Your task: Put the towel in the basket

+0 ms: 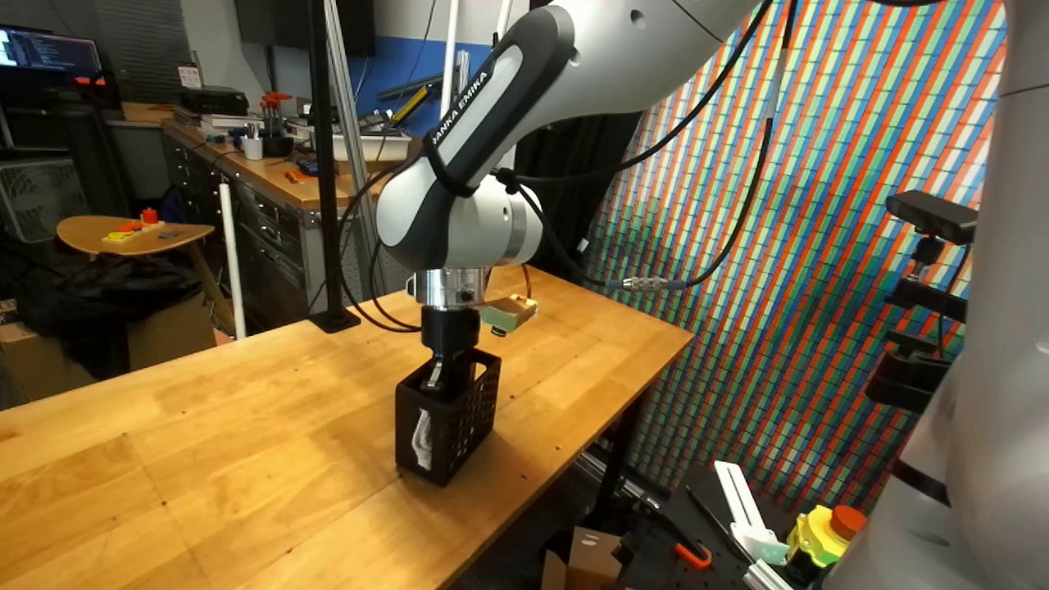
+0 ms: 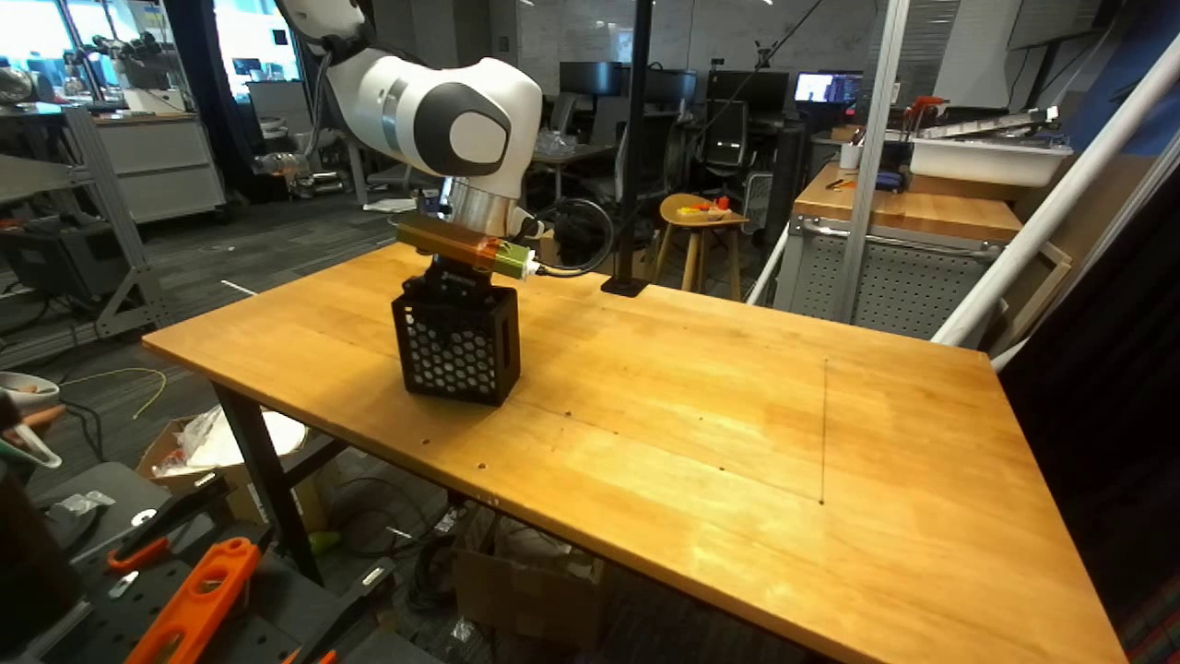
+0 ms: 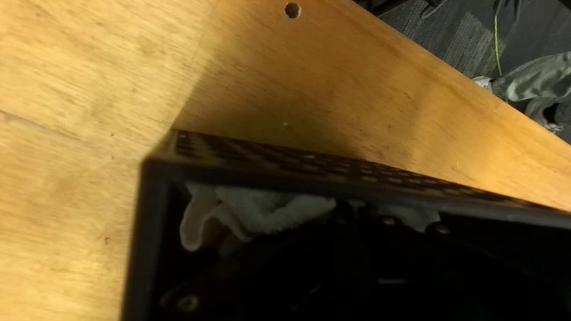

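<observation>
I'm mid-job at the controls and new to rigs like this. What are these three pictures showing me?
The machine is one robot arm ending in a gripper. Two pictures are taken from different places outside the robot; the close-up is taken from its wrist, looking into a black basket. That basket stands on the wooden table, with the pale towel inside it. The gripper reaches down into the basket, jaws shut; it is too dark there to tell whether they hold the towel.
</observation>
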`<state>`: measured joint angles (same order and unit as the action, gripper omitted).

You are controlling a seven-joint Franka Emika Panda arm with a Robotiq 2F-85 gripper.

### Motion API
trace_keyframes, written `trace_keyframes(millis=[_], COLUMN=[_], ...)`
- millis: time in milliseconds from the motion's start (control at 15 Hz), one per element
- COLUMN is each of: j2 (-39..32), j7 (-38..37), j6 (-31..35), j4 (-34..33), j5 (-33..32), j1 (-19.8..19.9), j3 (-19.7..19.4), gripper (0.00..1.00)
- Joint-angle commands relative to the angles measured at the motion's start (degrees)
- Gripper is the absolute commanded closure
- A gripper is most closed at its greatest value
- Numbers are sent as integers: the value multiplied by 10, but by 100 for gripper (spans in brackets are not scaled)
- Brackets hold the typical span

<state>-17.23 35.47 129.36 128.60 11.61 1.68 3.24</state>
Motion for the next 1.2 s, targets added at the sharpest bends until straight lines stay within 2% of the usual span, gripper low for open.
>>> trace_keyframes(millis=[0,800,1133], j2=[-20,-38,4], j7=[-14,-34,-49], j6=[2,27,21], j4=[-3,2,24], j5=[5,10,-1], j1=[9,14,17], j3=[10,10,3], gripper=[96,96,96])
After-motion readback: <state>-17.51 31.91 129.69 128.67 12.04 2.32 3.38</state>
